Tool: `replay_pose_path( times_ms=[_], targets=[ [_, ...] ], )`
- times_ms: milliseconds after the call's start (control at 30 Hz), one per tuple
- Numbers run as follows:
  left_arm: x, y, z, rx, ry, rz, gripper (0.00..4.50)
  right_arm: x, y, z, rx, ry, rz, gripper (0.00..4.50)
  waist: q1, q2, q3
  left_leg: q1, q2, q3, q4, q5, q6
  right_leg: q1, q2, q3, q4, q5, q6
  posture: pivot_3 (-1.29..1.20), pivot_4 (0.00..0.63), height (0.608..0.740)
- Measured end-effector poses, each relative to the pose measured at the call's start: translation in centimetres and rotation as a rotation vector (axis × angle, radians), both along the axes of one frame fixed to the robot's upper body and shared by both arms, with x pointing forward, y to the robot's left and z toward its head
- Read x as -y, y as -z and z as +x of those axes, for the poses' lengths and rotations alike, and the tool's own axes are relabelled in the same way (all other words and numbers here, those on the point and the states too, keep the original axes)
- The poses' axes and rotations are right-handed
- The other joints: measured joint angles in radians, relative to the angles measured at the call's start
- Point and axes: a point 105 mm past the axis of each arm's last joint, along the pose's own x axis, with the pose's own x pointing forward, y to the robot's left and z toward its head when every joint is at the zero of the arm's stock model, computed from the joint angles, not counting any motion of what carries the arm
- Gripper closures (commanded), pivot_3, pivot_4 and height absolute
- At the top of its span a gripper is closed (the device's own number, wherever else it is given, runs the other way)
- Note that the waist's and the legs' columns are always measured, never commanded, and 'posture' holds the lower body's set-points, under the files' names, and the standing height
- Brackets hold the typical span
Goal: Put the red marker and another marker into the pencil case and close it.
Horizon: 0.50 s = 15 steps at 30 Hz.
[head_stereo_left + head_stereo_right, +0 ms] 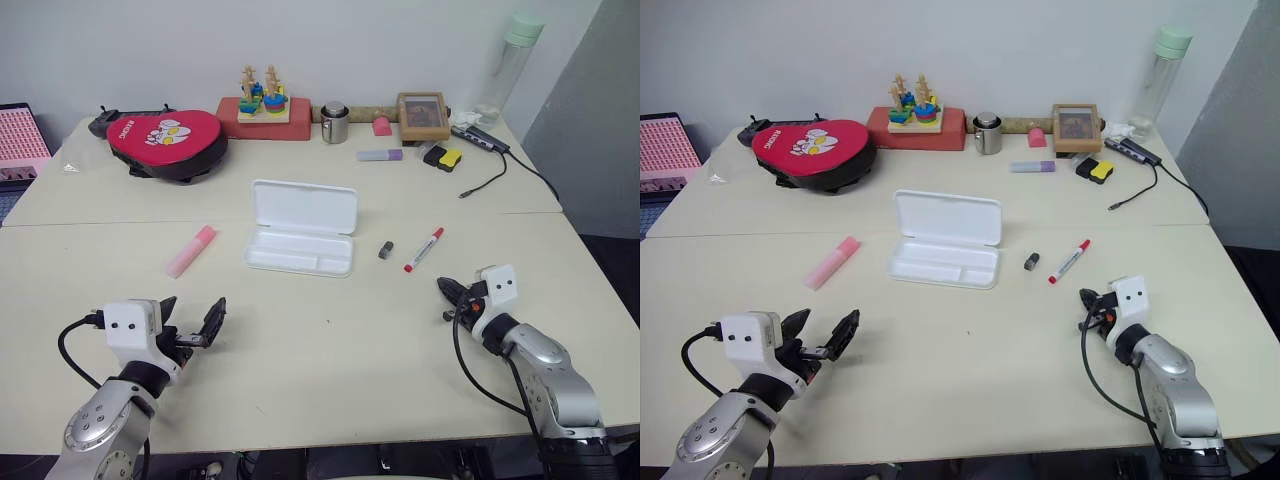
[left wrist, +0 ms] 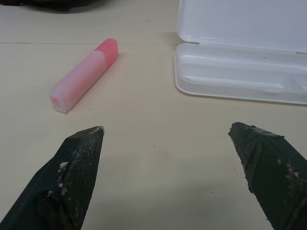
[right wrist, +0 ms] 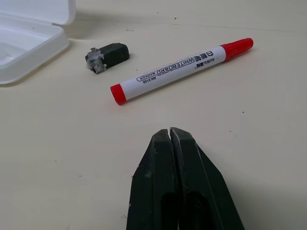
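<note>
Pencil case (image 1: pixel 300 236) lies open at bench (image 1: pixel 330 350) centre. Pink highlighter (image 1: pixel 190 250) lies to its left, red marker (image 1: pixel 423 249) to its right, both outside it. Left gripper (image 1: pixel 190 325) spread, empty. Right gripper (image 3: pixel 171 134) pressed together, empty, near the red marker.

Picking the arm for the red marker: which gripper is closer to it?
Right. The right gripper sits shut just short of the red marker, on the near side. The left gripper is open far across the table, past the pencil case.
</note>
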Motion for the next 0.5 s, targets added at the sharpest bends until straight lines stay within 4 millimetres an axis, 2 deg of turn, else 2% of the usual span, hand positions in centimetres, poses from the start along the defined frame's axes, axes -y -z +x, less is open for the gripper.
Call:
replay_pose_path(
  times_ms=[300, 333, 500],
  targets=[
    [0.2, -0.1, 0.0, 0.003, 0.017, -0.016, 0.0, -0.2, -0.4, -0.1, -0.011, -0.01, -0.012, 4.47, 0.0, 0.0, 0.0, 0.0, 0.0, 0.0, 0.0, 0.0, 0.0, 0.0, 0.0, 0.0, 0.0, 0.0, 0.0, 0.0, 0.15, 0.74],
    [0.2, -0.1, 0.0, 0.003, 0.024, -0.013, 0.0, -0.2, -0.5, -0.1, -0.012, -0.014, -0.012, 4.09, 0.0, 0.0, 0.0, 0.0, 0.0, 0.0, 0.0, 0.0, 0.0, 0.0, 0.0, 0.0, 0.0, 0.0, 0.0, 0.0, 0.15, 0.74],
    [0.0, -0.4, 0.0, 0.008, 0.029, 0.003, 0.0, -0.7, -2.0, 0.3, 0.023, -0.047, -0.014, 3.14, -0.001, 0.0, 0.0, 0.0, 0.0, 0.0, 0.0, 0.0, 0.0, 0.0, 0.0, 0.0, 0.0, 0.0, 0.0, 0.0, 0.15, 0.74]
  ],
)
